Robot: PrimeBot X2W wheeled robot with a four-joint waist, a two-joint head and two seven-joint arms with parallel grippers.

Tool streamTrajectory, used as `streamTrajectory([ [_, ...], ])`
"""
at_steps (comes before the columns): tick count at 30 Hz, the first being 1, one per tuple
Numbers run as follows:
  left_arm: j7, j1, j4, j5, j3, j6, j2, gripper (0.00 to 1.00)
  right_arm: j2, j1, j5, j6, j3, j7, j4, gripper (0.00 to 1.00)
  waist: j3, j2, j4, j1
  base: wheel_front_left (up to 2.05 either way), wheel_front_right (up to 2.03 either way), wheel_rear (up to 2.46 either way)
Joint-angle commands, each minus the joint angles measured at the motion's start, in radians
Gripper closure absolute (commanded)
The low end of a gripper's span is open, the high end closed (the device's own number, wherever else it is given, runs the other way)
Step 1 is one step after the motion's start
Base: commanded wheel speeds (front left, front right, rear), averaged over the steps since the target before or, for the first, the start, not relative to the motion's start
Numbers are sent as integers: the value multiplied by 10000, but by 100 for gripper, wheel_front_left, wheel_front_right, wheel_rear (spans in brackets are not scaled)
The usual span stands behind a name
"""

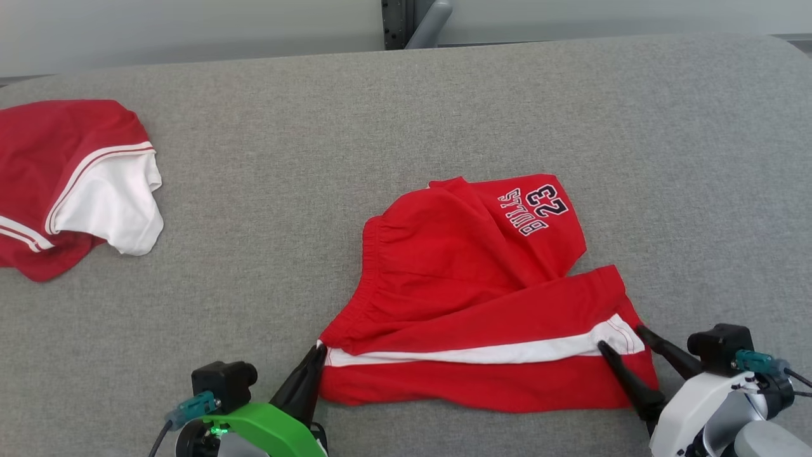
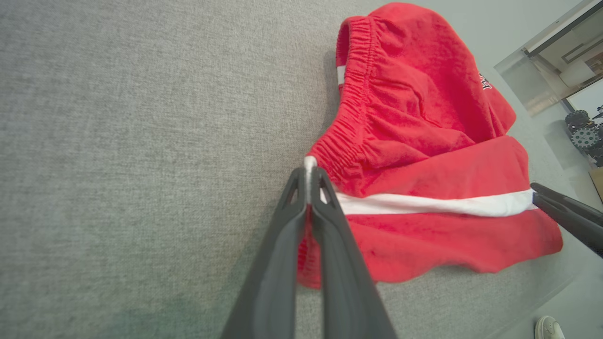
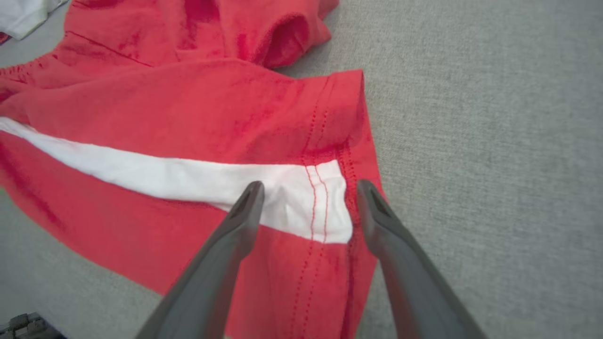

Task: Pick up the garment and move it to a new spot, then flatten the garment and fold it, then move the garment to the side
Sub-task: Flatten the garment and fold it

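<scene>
The garment (image 1: 469,292) is a pair of red shorts with a white side stripe and a dark "23" print, lying crumpled on the grey table. My left gripper (image 1: 317,352) is shut on its waistband corner, where the white stripe ends; in the left wrist view the pinched white tip shows between the fingertips of the left gripper (image 2: 310,172). My right gripper (image 1: 622,336) stands open at the hem end of the stripe. In the right wrist view the right gripper (image 3: 308,193) straddles the stitched white hem of the garment (image 3: 188,113), its fingers apart above the cloth.
A second red and white garment (image 1: 70,184) lies bunched at the table's left edge. The grey padded table (image 1: 406,108) stretches bare behind and to the right of the shorts. A dark post (image 1: 398,22) stands beyond the far edge.
</scene>
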Motion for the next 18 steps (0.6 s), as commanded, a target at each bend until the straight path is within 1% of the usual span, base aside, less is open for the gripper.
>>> streamTrajectory([
  [1,-22,28,-47,-58,14,53,52,100,-23,305,-64,-7,-48,31,-191,0,-42,0,-48,0,0,0,0],
  [4,11,85,-86,-66,0,84,65,100,15,591,-9,-7,-41,217,-464,0,-40,0,-134,0,0,0,0],
  [7,55,56,-118,-71,-41,112,95,100,135,553,-59,-7,-54,374,-549,0,-40,0,-235,0,0,0,0],
  [18,149,5,-232,-81,-75,160,219,100,161,608,77,-7,-242,497,-429,0,-30,0,-176,0,0,0,0],
])
